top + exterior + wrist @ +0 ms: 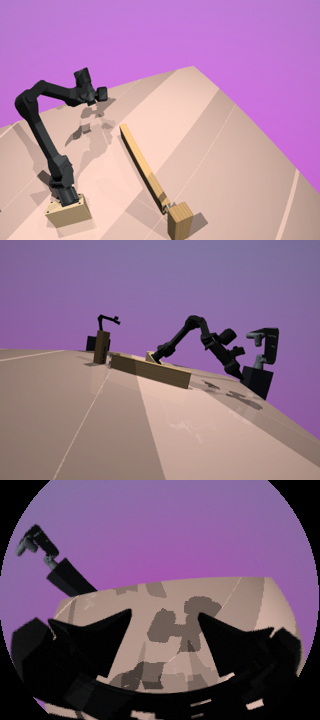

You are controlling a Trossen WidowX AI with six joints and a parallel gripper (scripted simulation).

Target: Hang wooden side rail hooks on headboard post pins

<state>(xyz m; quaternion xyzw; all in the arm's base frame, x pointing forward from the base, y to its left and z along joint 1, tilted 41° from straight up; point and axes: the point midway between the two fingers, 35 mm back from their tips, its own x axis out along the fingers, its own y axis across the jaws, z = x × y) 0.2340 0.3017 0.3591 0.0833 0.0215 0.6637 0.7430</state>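
The wooden side rail stands on its long narrow edge on the table. Its steel hooks stick out from the end nearest the post. The headboard post stands upright, with its dark slot facing the rail. A small gap shows between hooks and post in the exterior view. The pins are too small to tell. My gripper is open and empty, above the table and beyond the rail's far end, touching neither rail nor post. Its fingers are hard to make out in the top view.
My arm stands on a wooden base block, beside the rail. A grey arm on a dark pedestal stands beyond the table edge. Another black arm shows behind the post. My arm's shadow falls on the table below the gripper.
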